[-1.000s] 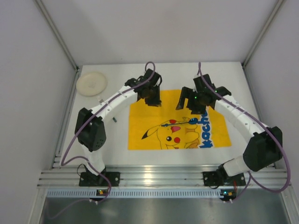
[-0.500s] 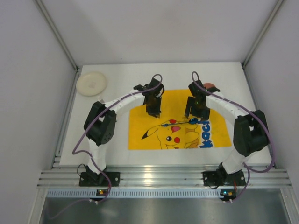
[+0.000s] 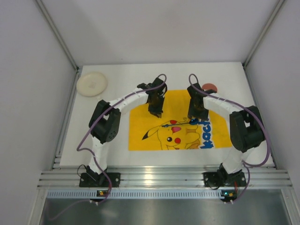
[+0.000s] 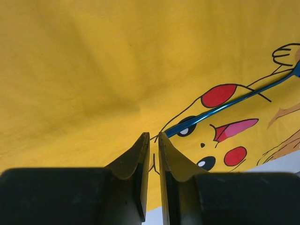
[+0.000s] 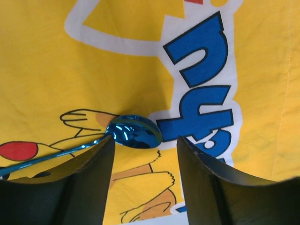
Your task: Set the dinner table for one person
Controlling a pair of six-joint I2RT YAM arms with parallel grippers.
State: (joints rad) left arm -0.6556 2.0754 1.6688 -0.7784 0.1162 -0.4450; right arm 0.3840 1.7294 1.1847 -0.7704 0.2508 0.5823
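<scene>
Top external view: one white dinner table (image 3: 117, 72) carries one yellow mat (image 3: 140, 133) at the middle of the tabletop. One cream plate (image 3: 92, 83) sits at its far left corner, and one small red round thing (image 3: 209, 87) lies toward the far right edge. One blue spoon (image 3: 180, 123) lies across the mat, with the left gripper (image 3: 156, 112) and right gripper (image 3: 195, 117) over its two ends.

Left wrist view: the jaws are a mere slit apart and grip nothing, with the tips just beside the handle end. A descent here could shove the spoon askew.

Right wrist view: the jaws are half open and empty, with the spoon's bowl just ahead of the gap. Closing there may pinch the soft cloth and ruck the mat, or squirt the glossy bowl out sideways.
</scene>
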